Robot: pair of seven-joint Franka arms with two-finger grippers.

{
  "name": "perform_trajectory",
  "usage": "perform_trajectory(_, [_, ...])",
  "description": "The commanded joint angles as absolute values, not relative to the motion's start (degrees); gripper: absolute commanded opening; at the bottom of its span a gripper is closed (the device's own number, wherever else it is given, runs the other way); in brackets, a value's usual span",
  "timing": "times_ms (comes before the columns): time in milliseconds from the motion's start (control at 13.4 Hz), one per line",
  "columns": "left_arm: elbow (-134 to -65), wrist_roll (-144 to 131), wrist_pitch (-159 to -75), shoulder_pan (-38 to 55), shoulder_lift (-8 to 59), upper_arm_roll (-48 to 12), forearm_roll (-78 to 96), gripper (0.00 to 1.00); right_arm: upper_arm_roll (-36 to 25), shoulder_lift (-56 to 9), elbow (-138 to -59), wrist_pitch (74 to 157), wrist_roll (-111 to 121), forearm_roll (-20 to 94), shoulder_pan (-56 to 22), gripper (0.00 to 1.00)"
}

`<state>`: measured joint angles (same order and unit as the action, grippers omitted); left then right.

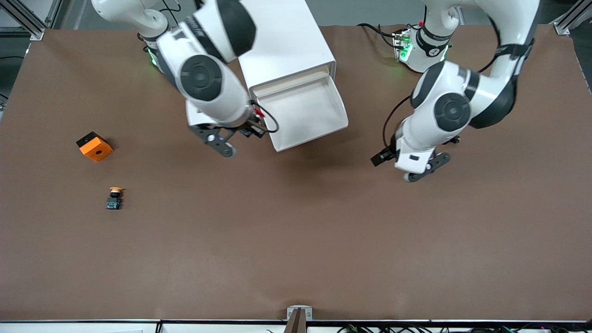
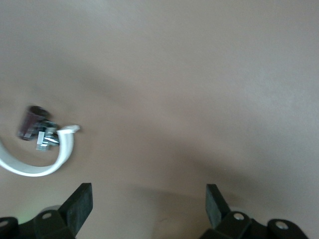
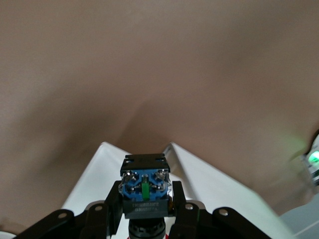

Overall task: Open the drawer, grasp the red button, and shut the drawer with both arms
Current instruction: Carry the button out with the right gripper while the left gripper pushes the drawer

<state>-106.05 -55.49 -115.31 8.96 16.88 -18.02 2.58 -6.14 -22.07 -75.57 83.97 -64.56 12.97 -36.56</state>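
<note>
While the drawer (image 1: 303,111) of the white cabinet (image 1: 286,41) stood pulled open and looked empty in the front view, the button (image 3: 144,191) was already out of it, clamped between the fingers of the right gripper (image 1: 233,138). The right wrist view showed its blue base facing the camera with the black collar below, the fingers pressed against its sides; of the red cap itself only slivers could be seen. That gripper hung over the table just beside the drawer's front corner, toward the right arm's end.

The left gripper (image 1: 428,166) hovered over bare table (image 1: 296,240) toward the left arm's end, well apart from the drawer, its jaws spread wide and holding nothing, as its own wrist view confirmed.

Judged from this, opening and grabbing were done, and closing remained. The left arm seemed the freer one to push the drawer front back in, and would need to come across to it first.

An orange-capped button (image 1: 114,198) and an orange block (image 1: 94,146) lay untouched toward the right arm's end, the button nearer the front camera than the block.
</note>
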Motion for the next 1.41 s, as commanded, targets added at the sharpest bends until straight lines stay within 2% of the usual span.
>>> perform_trajectory(0, [-101.0, -61.32, -116.45, 12.47, 23.27, -18.37, -0.43, 1.0, -5.71, -19.78, -77.69, 81.83, -54.61, 13.8, -32.02, 0.2])
perform_trajectory(223, [-97.04, -69.06, -116.54, 17.3, 29.25, -18.28, -1.32, 1.0, -5.8, -19.51, -80.67, 80.68, -42.3, 12.93, -26.91, 0.2])
perform_trajectory(446, [-96.59, -72.15, -116.46, 20.11, 30.41, -18.46, -0.88, 1.0, -5.8, -19.42, -82.35, 81.21, -33.43, 5.12, -25.32, 0.2])
perform_trajectory(595, [-96.59, -74.69, -116.46, 22.93, 31.02, -18.46, -0.7, 1.0, -5.8, -19.6, -82.88, 81.56, -27.54, 4.57, -21.9, 0.2])
perform_trajectory(967, [-96.59, -79.27, -116.46, 28.29, 32.96, -18.46, -0.62, 1.0, -5.8, -19.25, -89.02, 90.51, -14.0, -1.66, -16.36, 0.2])
perform_trajectory(1338, [-97.12, -83.84, -115.58, 32.6, 32.35, -18.98, -0.26, 1.0, -5.8, -19.69, -95.26, 102.02, -1.86, -3.15, -9.85, 0.2])
